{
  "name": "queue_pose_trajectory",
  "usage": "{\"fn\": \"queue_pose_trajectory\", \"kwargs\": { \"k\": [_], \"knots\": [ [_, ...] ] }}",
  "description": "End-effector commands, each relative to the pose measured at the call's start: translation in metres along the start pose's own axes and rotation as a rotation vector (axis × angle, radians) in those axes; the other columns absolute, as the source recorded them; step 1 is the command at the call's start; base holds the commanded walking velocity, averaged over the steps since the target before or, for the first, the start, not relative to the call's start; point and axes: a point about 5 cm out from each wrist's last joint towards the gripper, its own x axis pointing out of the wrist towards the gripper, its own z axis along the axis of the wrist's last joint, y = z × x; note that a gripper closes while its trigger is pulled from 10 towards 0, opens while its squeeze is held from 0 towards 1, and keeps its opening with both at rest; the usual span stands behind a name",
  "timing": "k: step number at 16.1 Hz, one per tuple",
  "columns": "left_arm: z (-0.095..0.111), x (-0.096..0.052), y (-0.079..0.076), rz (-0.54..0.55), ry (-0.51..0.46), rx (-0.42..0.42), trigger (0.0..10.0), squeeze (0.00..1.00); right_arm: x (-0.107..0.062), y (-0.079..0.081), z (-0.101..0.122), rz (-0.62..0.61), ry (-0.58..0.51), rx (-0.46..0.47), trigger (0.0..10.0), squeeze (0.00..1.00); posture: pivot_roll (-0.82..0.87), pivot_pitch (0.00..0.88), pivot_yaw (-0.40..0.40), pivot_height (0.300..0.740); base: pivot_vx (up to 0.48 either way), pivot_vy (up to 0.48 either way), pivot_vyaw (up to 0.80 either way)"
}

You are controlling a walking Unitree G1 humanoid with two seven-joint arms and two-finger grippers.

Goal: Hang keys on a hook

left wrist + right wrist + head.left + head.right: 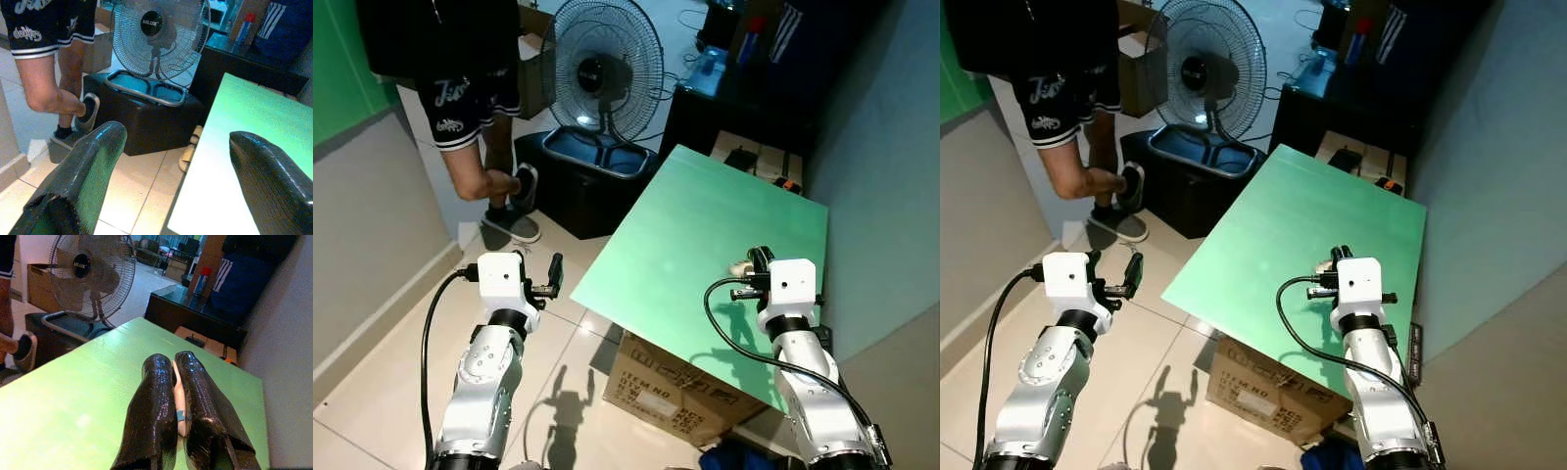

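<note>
The right pincer (177, 382) hovered over the green bench (705, 235), its fingers pressed together on a thin pale key tag (179, 401). Such a tag likely handled light, stiff and slippery, best pinched flat near its loop. The left pincer (176, 161) hung spread wide beside the bench. No hook could be made out.

A green bench (705, 235) slants across the middle of the room, over a cardboard box (666, 392) on the pale tiled floor (372, 392). Beyond it a standing fan (607, 69) rests on a dark crate (582, 181). A person's leg (470, 166) in dark shorts and a grey shoe (509, 223) is beside the crate. A dark cabinet (705, 108) stands further back.
</note>
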Motion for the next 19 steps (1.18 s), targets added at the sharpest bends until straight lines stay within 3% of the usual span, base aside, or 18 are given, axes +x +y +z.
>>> {"fn": "queue_pose_trajectory", "kwargs": {
  "k": [1,3,4,10,19],
  "knots": [
    [0.006,0.005,-0.009,-0.044,-0.009,0.027,10.0,0.0,0.0,-0.002,0.001,-0.023,0.0,0.001,0.0,0.0,-0.06,0.0,-0.092,0.74,0.0,0.0,0.0],
    [0.011,0.01,-0.007,-0.063,-0.018,0.07,10.0,0.0,0.002,0.002,0.001,-0.022,0.005,-0.001,0.0,0.0,-0.07,0.0,-0.071,0.74,0.0,0.142,0.0],
    [0.011,0.014,-0.008,-0.075,-0.008,0.101,10.0,0.0,0.003,0.002,-0.002,-0.029,0.021,-0.003,10.0,0.0,-0.07,0.0,-0.059,0.74,0.0,0.48,0.0],
    [0.012,0.026,-0.015,-0.13,0.036,0.187,10.0,0.0,0.001,0.009,0.001,-0.003,-0.007,-0.025,10.0,0.0,-0.1,0.0,-0.017,0.74,0.0,0.48,0.0],
    [0.009,0.03,-0.01,-0.125,0.069,0.219,10.0,0.0,-0.002,0.021,-0.002,0.041,0.004,-0.006,10.0,0.0,-0.09,0.0,-0.003,0.74,0.0,0.48,0.0]
  ]
}}
